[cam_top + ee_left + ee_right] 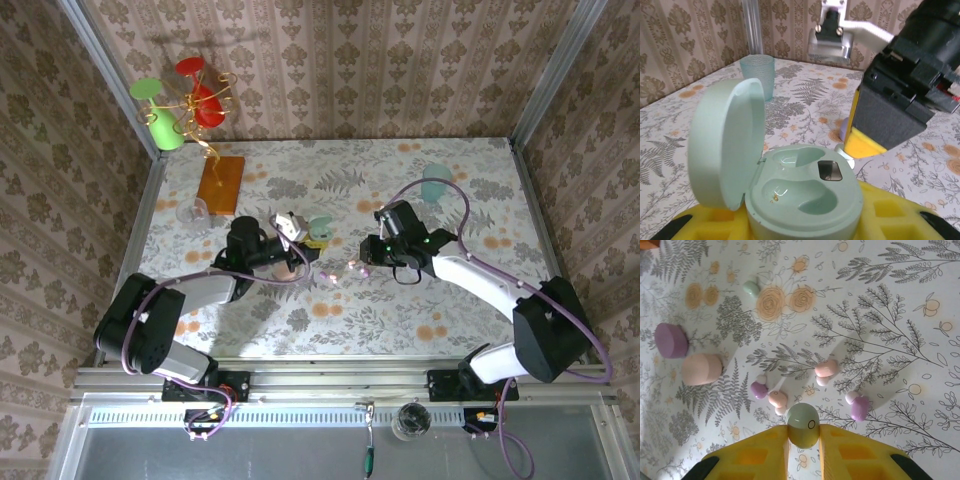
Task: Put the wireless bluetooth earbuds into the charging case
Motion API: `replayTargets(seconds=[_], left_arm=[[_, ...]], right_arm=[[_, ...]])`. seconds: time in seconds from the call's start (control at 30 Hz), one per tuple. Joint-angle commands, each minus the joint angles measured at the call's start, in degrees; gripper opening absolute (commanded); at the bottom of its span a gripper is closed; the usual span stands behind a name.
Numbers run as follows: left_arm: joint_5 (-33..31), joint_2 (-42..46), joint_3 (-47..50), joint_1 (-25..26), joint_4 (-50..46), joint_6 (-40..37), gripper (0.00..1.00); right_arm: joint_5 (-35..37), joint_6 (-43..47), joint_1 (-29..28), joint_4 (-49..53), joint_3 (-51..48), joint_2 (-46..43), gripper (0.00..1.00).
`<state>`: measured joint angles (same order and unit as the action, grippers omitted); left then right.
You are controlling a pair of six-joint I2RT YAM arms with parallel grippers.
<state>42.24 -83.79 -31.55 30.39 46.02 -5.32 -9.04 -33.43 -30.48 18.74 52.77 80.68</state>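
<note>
- floral-print table, patterned wallpaper walls on three sides, both arms reaching to mid-table.
- left gripper is clamped on the charging case. the mint shell sits between its yellow pads, base down.
- case is open: lid stands upright on the hinge at the left in the left wrist view, and both wells face up with no bud in them. a small dark window sits to the right of the wells.
- right gripper is closed on a mint earbud, pinched between the yellow fingertips well above the cloth.
- held bud's long axis runs along the fingers, rounded end pointing out past the tips. a small dark ring mark faces the camera.
- seen from the top, the two grippers are near each other and not touching. case is left of the held bud.
- loose on the cloth near the right fingertips: pink bud lying roughly crosswise, and lilac bud with its pale tip pointing up-left.
- second lilac bud and second pink bud lie just beside each other.
- loose mint bud lies well apart from the others.
- lilac case and pink case, both closed, sit side by side at the left of the right wrist view.
- teal cup stands upright beyond the open lid.
</note>
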Motion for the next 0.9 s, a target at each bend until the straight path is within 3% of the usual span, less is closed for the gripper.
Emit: replayTargets(seconds=[0.0,0.27,0.6,0.87], left_arm=[[2.14,-0.23,-1.74,0.70,-1.45,-2.17,0.36],[1.47,0.20,-1.85,0.98,-3.30,-2.93,0.36],[5.71,-2.84,-4.00,2.91,-7.44,-5.91,0.36],[9.86,-4.35,-6.05,4.30,-11.30,-6.84,0.35]], right_arm=[[-0.95,3.06,0.07,3.80,2.38,-2.64,0.23],[3.58,1.85,0.59,15.24,6.63,0.46,0.23],[-1.43,9.96,-1.75,10.26,6.14,-6.93,0.25],[-4.34,13.69,-4.91,10.15,10.31,-5.88,0.26]])
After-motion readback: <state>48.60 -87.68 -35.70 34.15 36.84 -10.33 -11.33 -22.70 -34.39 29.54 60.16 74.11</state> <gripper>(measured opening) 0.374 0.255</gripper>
